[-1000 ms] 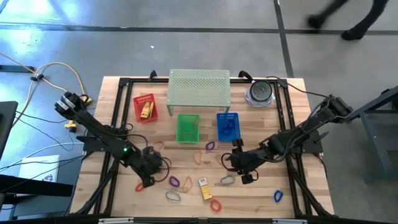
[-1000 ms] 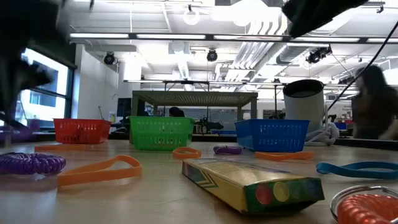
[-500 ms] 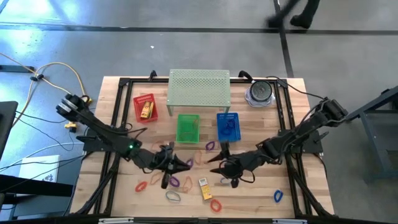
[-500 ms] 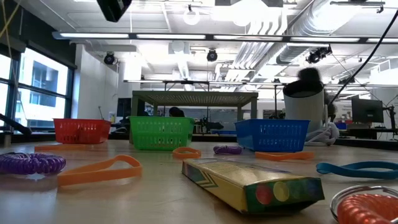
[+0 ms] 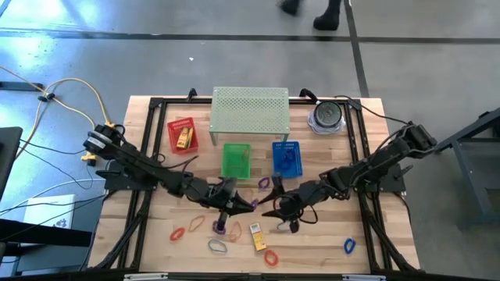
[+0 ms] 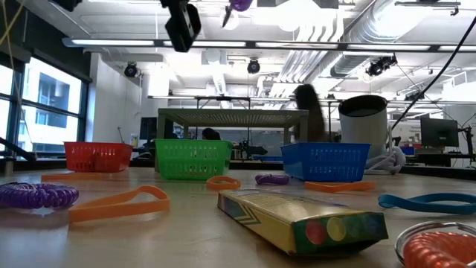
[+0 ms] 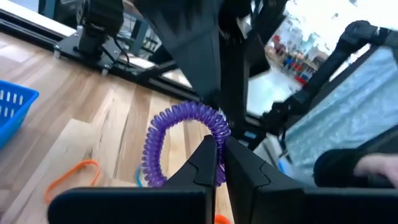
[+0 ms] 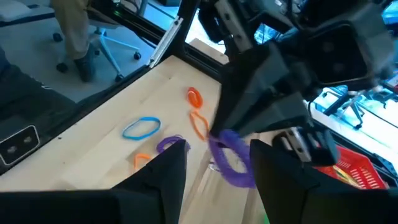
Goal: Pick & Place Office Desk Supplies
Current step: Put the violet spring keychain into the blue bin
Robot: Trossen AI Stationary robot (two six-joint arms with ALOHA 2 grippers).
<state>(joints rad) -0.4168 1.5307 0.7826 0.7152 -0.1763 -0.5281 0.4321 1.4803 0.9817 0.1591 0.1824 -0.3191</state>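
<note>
- At the centre of the wooden surface [image 5: 148,246] in the high view, the two dark arms meet tip to tip, raised above the surface
- The left end effector [image 5: 248,205] comes in from 9 o'clock; its fingers [image 7: 208,163] are clenched on a purple coiled loop [image 7: 180,143], which hangs off the surface between the fingertips
- The right end effector [image 5: 271,206] comes in from 3 o'clock and faces the left one, just beside it; its fingers [image 8: 168,180] stand apart, released, with the purple coiled loop near them but not gripped
- Three mesh baskets sit toward 12 o'clock: red basket [image 5: 182,135] at 11 o'clock with a yellow-orange packet [image 5: 183,139] inside, green basket [image 5: 236,160] in the middle, blue basket [image 5: 286,158] at 1 o'clock
- A pale green perforated shelf [image 5: 250,111] stands behind the baskets at 12 o'clock, and a round grey container [image 5: 326,116] lies at 1 o'clock near it
- Loose supplies lie toward 6 o'clock: an orange loop [image 5: 177,233] at 7 o'clock, a grey loop [image 5: 216,247], another yellow-orange packet [image 5: 257,236] at 6 o'clock, an orange coil [image 5: 270,257] beside it, and a blue loop [image 5: 348,246] at 5 o'clock
- In the low view that packet [image 6: 301,221] lies flat in the foreground, with a second purple coil [image 6: 37,196] at 9 o'clock
</note>
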